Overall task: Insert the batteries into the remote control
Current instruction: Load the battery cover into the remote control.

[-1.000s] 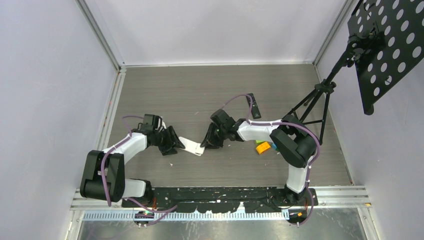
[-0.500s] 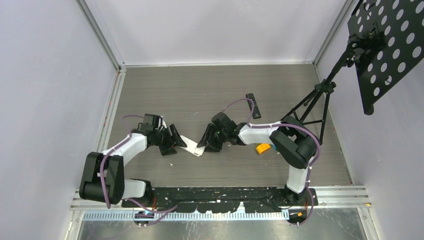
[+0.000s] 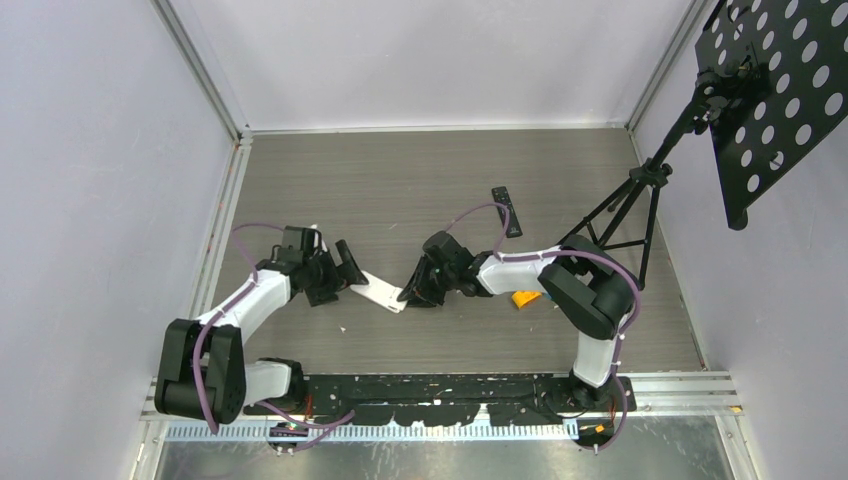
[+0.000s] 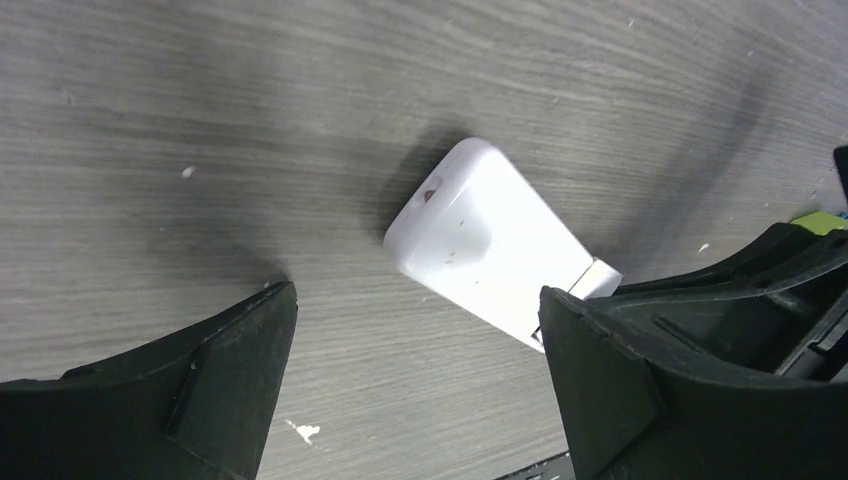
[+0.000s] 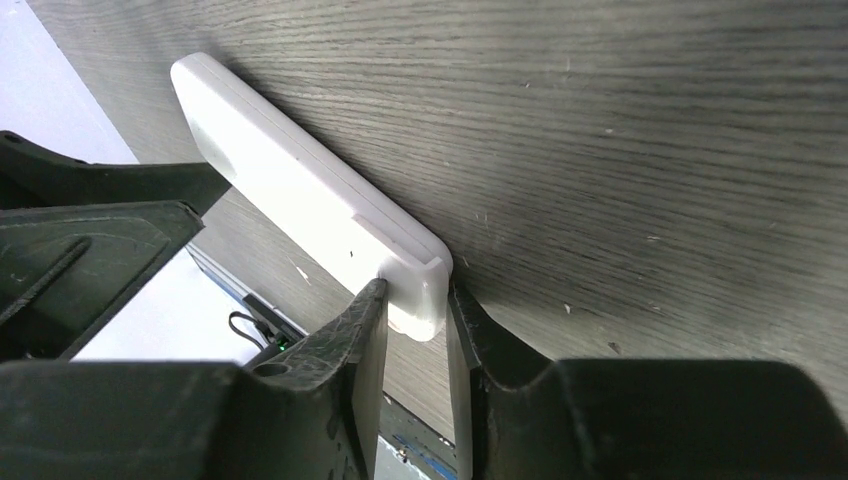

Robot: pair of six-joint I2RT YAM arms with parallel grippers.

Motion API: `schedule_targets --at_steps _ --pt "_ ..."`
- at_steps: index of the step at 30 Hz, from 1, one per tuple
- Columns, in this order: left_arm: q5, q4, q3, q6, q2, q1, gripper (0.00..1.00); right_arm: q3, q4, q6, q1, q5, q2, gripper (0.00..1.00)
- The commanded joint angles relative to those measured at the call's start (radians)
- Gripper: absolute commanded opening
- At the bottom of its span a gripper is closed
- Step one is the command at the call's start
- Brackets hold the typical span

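At the centre of the overhead frame, the white remote control lies flat on the grey desk. The right claw pinches its right-hand end. The left claw stands wide open just beside the other end, apparently clear of it. Light, stiff and smooth-shelled, it would likely slip from an end pinch; the long edges offer surer purchase. No batteries can be made out, but the battery door shows at the pinched end.

The white remote lay flat on the grey table; the right gripper met one end, and the left gripper stood spread wide beside the other.
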Motion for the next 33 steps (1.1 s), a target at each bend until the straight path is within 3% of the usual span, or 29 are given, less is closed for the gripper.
schedule_targets --at_steps 1,7,18,22,33 --pt "0.018 0.132 0.001 0.017 0.018 0.003 0.93 -0.016 0.007 0.005 0.007 0.079 -0.018 0.26" --pt "0.098 0.186 -0.020 -0.001 0.048 0.003 0.88 0.006 -0.017 -0.049 -0.008 0.085 -0.003 0.16" --pt "0.177 0.178 -0.130 -0.009 -0.004 0.003 0.50 0.011 -0.043 -0.047 -0.048 0.031 -0.031 0.06" --pt "0.166 0.165 -0.155 -0.035 -0.041 0.003 0.47 -0.005 -0.019 -0.015 -0.049 0.004 -0.054 0.00" --pt "0.120 0.145 -0.163 -0.081 -0.085 0.003 0.45 -0.086 0.144 0.101 -0.029 -0.004 -0.102 0.00"
